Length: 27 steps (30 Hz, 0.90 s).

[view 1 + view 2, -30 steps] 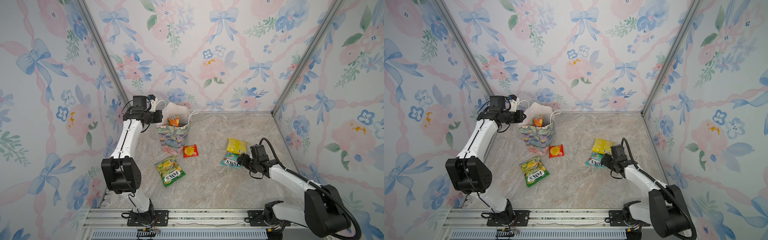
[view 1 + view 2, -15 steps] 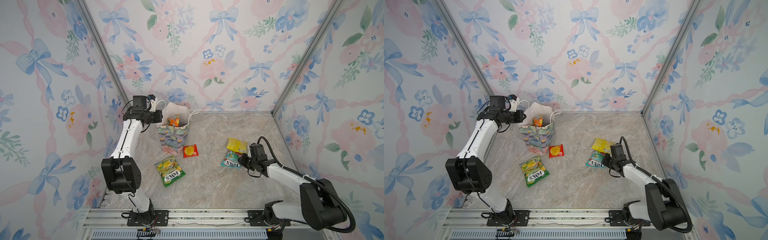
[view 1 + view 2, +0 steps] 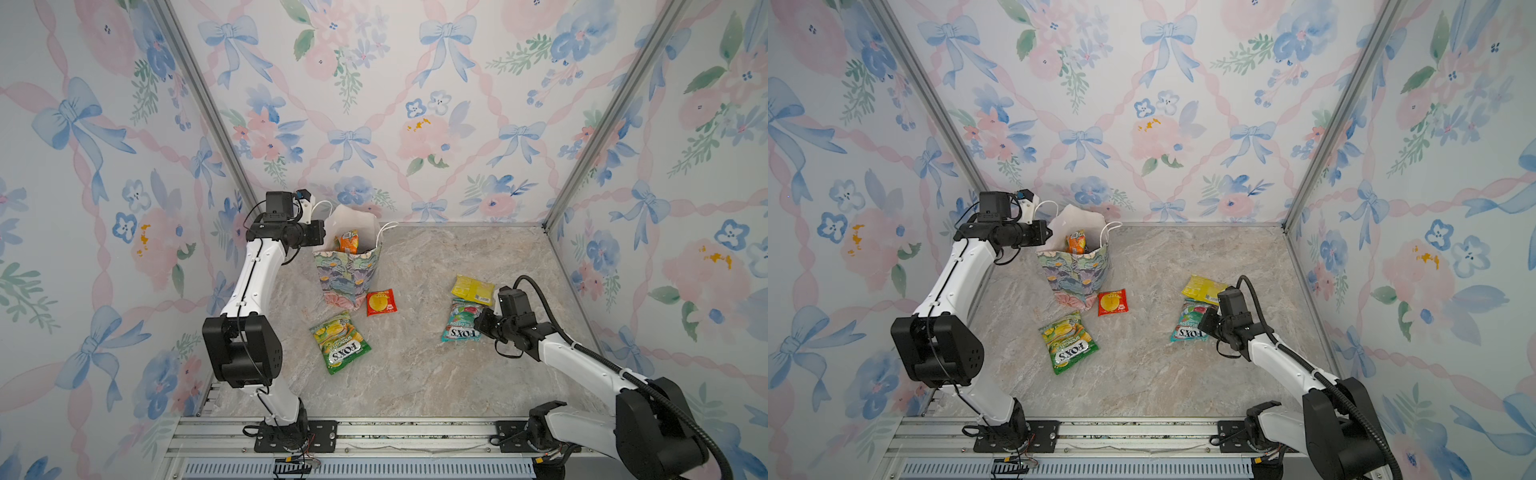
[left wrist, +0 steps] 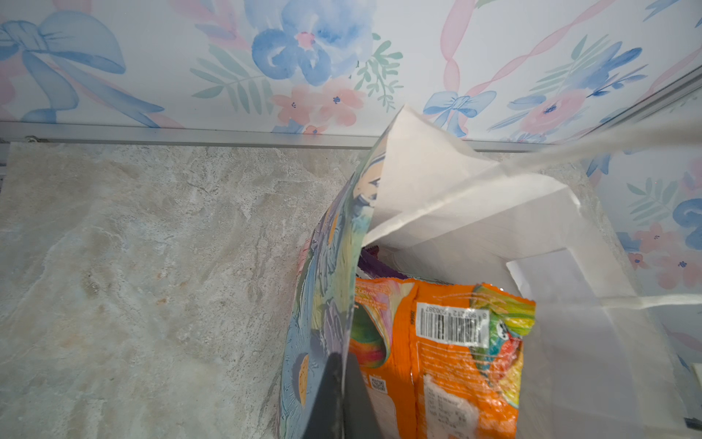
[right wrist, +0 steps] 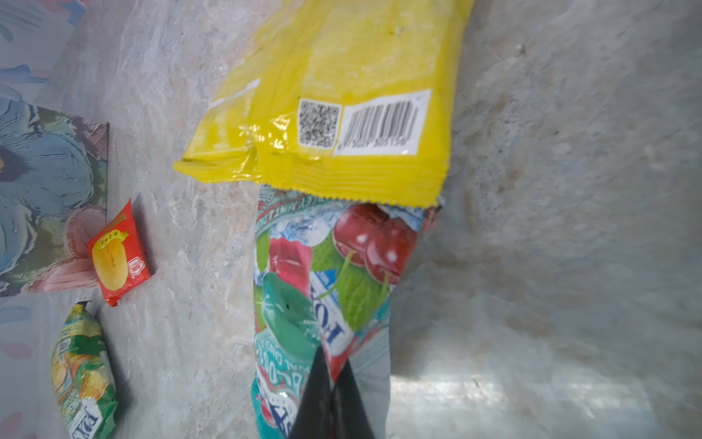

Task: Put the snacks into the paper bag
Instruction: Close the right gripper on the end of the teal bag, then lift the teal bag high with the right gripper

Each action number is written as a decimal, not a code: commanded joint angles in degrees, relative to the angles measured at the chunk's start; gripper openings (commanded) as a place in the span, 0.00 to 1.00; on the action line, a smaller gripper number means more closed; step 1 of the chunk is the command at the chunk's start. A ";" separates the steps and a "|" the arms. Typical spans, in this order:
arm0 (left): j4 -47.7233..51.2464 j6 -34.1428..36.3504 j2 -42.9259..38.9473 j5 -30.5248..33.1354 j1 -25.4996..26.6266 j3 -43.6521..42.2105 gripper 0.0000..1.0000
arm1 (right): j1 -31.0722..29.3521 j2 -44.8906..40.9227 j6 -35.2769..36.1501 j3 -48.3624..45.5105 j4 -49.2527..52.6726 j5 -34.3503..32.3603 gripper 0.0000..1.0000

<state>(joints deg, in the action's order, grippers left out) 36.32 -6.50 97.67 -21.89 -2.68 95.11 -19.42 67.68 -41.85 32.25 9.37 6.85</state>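
While the right gripper (image 5: 334,361) sat with its fingers pressed together on a thin fold of the teal packet (image 3: 461,322), flat on the right side of the table (image 3: 415,374), the chief worry was that small bite. The film looked glossy and loose, so a quick lift could probably let it slide out of the pinch. The yellow bag (image 3: 473,287) lay just beyond it with its near edge lapped over the teal packet's far end. Raising the teal one would likely drag or flip the yellow one, perhaps toward the right wall, where reaching it would be harder. The paper bag (image 3: 347,274) stood at the far left, well apart from the teal packet, with the left gripper (image 4: 342,365) clamped on its left wall, one finger inside and one outside. Any tug from that arm could fold the wall or tip the bag. An orange packet (image 4: 437,361) stood upright inside, poking above the near rim, with a purple packet (image 4: 376,262) behind it. A teal packet lowered flat might catch on the orange one and hang on the rim rather than drop in. The red packet (image 3: 380,302), just beside the bag's base, and the green packet (image 3: 340,343), nearer, both waited on the table.
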 commanded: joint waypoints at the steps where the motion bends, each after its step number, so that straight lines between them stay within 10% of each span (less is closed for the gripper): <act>1: 0.60 0.39 0.20 -0.06 -0.40 -0.73 0.00 | -2.53 -3.28 -3.00 2.52 2.42 -1.46 0.00; 27: 0.60 0.22 -0.02 -0.79 -0.45 -0.63 0.00 | -11.60 10.85 -0.49 33.55 -0.34 -2.00 0.00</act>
<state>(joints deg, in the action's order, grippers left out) 36.32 -6.50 97.67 -21.93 -2.68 95.13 -30.04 76.62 -44.91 60.51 11.77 4.25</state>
